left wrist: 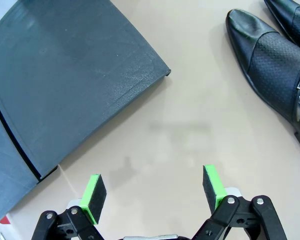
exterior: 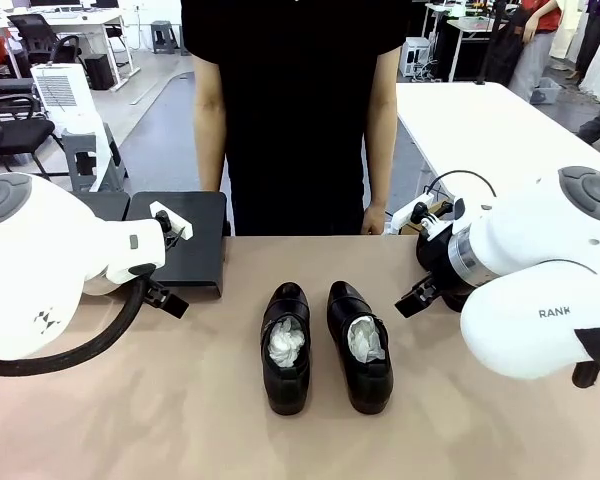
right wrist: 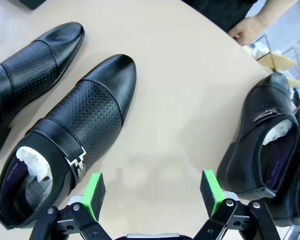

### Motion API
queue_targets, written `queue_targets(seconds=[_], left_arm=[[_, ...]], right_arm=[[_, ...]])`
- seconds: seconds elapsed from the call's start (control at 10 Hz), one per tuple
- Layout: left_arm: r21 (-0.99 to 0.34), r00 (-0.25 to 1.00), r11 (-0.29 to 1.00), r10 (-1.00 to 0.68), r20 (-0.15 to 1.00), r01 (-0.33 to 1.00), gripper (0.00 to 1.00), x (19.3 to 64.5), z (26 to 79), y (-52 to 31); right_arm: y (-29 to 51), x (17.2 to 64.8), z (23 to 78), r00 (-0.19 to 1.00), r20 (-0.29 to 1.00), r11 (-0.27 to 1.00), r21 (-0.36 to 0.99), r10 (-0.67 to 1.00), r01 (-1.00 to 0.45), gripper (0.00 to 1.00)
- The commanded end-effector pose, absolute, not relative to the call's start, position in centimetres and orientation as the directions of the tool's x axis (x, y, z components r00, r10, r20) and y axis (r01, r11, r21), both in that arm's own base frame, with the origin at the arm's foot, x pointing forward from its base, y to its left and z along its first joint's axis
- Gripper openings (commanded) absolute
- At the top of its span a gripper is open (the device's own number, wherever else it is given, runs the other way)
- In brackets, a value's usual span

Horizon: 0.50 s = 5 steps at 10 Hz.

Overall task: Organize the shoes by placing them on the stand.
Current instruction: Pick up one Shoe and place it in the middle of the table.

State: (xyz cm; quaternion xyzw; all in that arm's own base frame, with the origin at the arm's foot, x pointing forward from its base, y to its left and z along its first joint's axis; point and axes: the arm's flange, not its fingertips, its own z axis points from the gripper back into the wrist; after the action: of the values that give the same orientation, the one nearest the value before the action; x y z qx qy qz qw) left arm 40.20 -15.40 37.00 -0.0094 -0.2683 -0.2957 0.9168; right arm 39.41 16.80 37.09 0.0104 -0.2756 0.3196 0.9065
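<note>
Right gripper (right wrist: 152,192), open and empty, hangs beside the heel of the buckled dress shoe (right wrist: 65,145), toe pointing away; left gripper (left wrist: 155,192), open, farther off.

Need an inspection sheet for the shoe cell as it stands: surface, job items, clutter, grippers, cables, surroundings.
Surface: beige tabletop, flat, no spills seen.
Job's things: glossy black leather dress shoe and its twin side by side mid-table, white paper inside, toes toward the person; two more black shoes near the right gripper; low matte black stand at far left, nothing on it.
Clutter: tan cardboard-like piece past the far edge, unclear.
Grippers: left gripper open over bare table beside the stand; right gripper open, holding nothing.
Cables: black cable loops under the left arm, clear of the shoes.
Surroundings: person in black shirt at the far edge; white table behind.
</note>
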Motion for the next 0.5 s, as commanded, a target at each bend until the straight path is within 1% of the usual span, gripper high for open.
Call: queue_targets(seconds=[0.0, 0.4], left_arm=[[0.140, 0.683, 0.827, -0.534, 0.498, 0.545, 1.00, 40.25, 37.02, -15.25], [0.140, 0.683, 0.827, -0.534, 0.498, 0.545, 1.00, 40.25, 37.02, -15.25]], right_arm=[[16.80, 39.42, 37.09, 0.645, 0.507, 0.796, -0.156, 0.572, -0.584, 1.00], [16.80, 39.42, 37.09, 0.645, 0.507, 0.796, -0.156, 0.572, -0.584, 1.00]])
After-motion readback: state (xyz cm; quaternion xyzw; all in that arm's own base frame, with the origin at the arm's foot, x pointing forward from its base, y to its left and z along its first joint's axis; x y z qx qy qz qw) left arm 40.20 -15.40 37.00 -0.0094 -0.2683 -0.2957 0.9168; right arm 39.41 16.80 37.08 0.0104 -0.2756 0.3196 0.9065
